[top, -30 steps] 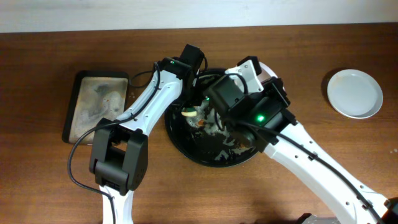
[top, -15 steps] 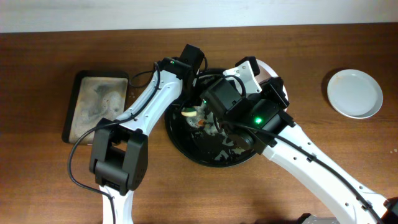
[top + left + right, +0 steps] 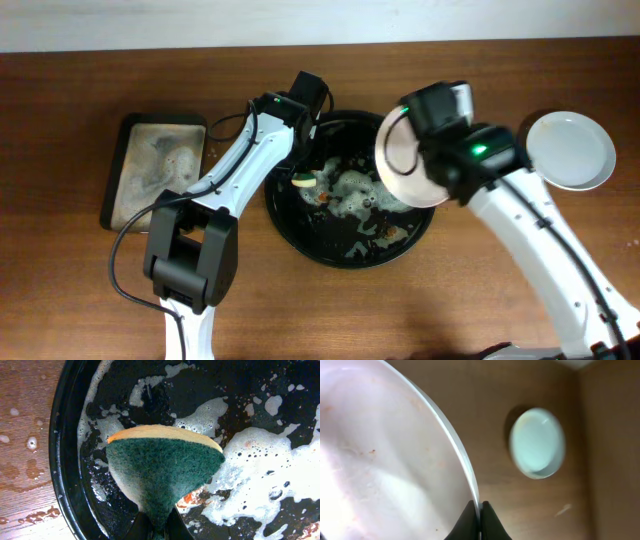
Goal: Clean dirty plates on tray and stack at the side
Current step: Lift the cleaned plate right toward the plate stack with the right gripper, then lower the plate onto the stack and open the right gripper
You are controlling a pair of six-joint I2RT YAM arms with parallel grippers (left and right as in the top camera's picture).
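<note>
Closest to its own camera, the left gripper (image 3: 156, 527) is closed tight on the bottom corner of a green-and-yellow sponge (image 3: 162, 472), which hangs over the left inner side of the black tray (image 3: 62, 460). The tray floor is awash with white foam (image 3: 260, 460) and a few orange sauce traces. The right gripper (image 3: 480, 512) is likewise pinched shut, on the thin rim of a white plate (image 3: 380, 460). The overhead view shows it holding the plate up on edge above the tray's far right part, clear of the suds (a few faint specks show on its face, too small to judge). Beyond it, well apart to the right, a second plate (image 3: 537, 442) lies flat on the wooden table (image 3: 80, 290). Far off on the other side sits the rectangular sponge tray (image 3: 165, 165). No third plate can be made out. This looks like the transfer step: a scrubbed plate on its way to the stack. The next move calls for swinging right, levelling the plate, centring it over the one on the table, lowering until it nests, then opening.
</note>
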